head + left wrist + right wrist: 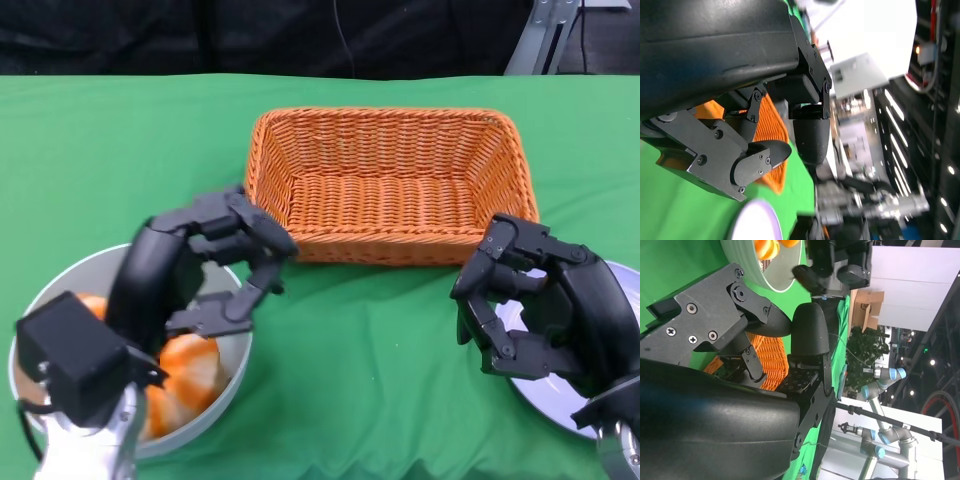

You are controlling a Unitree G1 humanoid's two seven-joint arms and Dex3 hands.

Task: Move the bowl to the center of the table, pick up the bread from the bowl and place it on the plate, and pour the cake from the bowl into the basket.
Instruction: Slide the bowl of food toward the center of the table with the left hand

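My black left hand [205, 270] covers much of the pale grey round bowl [232, 372] at lower left of the head view, hiding part of the orange-and-white pieces [188, 366] inside. At lower right, my black right hand [535, 310] overlaps the silver round plate [548, 405], cropped by the frame edge.

On the desk [90, 140] before me the basket [390, 185] sits centre-back, the bowl [60, 290] near-left under my left robot hand [215, 265], the plate [625, 290] near-right under my right robot hand [525, 305].
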